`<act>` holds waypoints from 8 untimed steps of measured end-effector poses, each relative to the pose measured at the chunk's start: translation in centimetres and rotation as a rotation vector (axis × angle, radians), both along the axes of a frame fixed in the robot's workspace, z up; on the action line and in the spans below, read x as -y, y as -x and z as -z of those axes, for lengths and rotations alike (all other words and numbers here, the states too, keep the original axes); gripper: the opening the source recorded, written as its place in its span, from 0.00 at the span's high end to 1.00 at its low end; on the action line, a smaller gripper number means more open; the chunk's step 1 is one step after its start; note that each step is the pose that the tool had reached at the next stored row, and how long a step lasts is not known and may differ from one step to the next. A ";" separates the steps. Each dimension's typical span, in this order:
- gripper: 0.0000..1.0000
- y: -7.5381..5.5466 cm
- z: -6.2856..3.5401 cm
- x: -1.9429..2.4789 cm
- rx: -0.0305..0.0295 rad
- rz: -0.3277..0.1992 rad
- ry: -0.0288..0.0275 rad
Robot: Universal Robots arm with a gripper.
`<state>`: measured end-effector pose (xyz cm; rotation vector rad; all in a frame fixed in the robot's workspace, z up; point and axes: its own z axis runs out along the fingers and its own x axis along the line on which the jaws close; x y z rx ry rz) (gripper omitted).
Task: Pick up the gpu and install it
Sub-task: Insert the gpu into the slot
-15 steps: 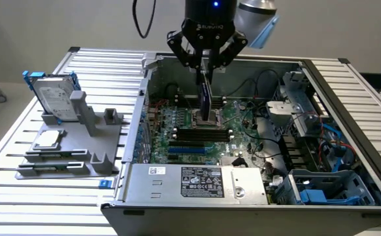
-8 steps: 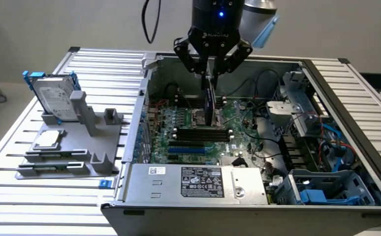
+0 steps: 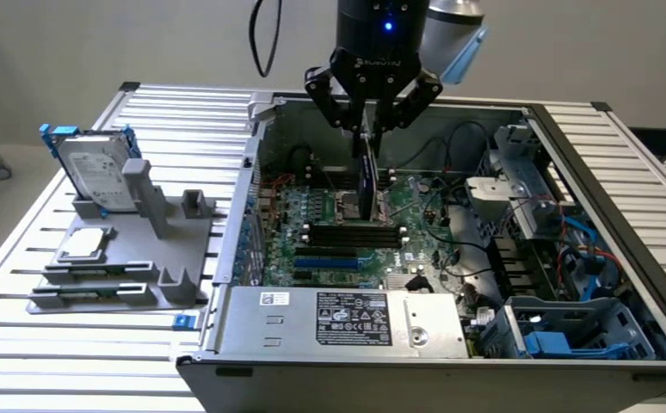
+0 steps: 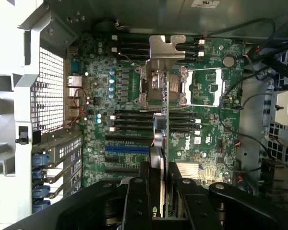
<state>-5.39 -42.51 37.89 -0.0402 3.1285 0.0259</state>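
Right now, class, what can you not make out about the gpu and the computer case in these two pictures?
- Exterior view: the slot under the gpu, hidden by the card itself; whether it touches the motherboard is unclear.
- Wrist view: the gpu shows edge-on, faces unseen; its near end is hidden between the jaws.
- Exterior view: the power supply label, print too small.

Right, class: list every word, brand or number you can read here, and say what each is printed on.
"ROBOTIQ", faint: on the black body of the hand.
"DELL": white print on the motherboard.
Power supply label: too small to read.
Hard drive label: too small to read.
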 end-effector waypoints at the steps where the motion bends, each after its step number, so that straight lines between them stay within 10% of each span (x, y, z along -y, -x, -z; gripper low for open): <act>1: 0.73 0.0 0.00 0.00 -0.0001 0.000 0.0000; 8: 0.73 0.0 0.00 0.00 -0.0001 0.000 0.0001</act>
